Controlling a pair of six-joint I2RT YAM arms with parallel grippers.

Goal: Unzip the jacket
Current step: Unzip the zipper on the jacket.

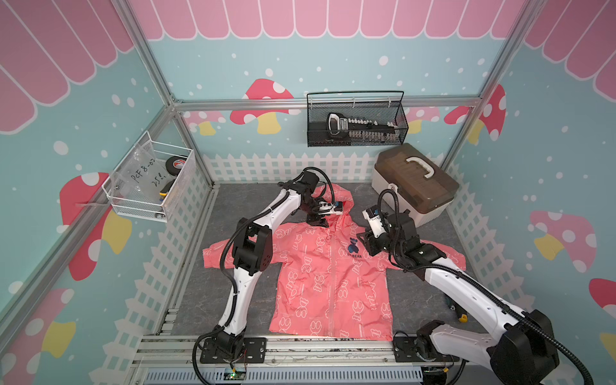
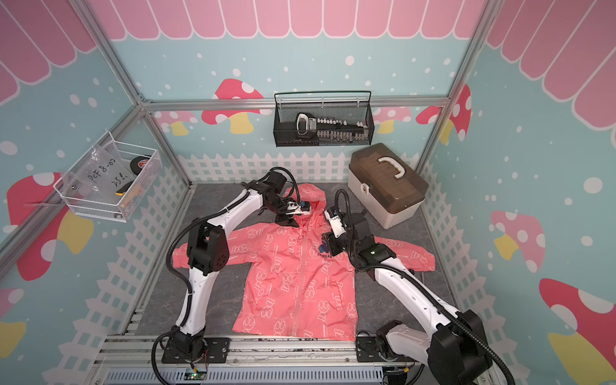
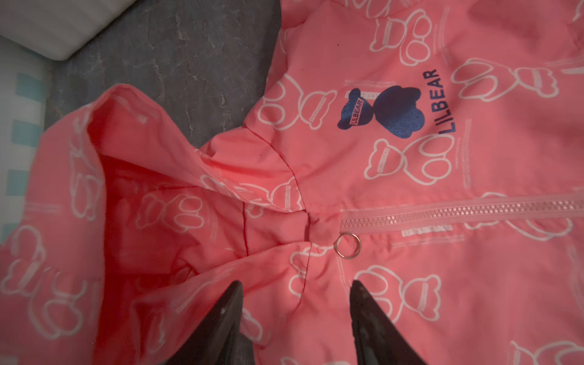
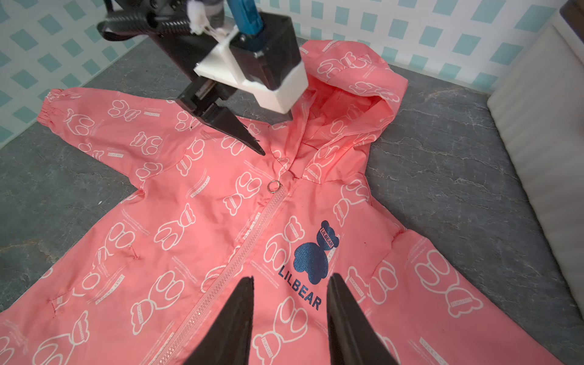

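The coral jacket [image 1: 333, 276] lies flat on the grey mat [image 1: 200, 296], front up and zipped. The left gripper [image 3: 297, 282] hovers at the collar and the right gripper [image 4: 292, 276] over the chest, both half-spread and empty. The navy bear logo [image 4: 316, 252] reads "LILBEAR". The ring pull [image 3: 347, 246] rests at the neck.

I see L arm [image 1: 278, 206] stretched fwd, elbow up, wrist bent down, jaws apart w/ nothing btwn them. R arm [image 1: 466, 283] reaches in diagonally, wrist pitched down, jaws parted too, empty.
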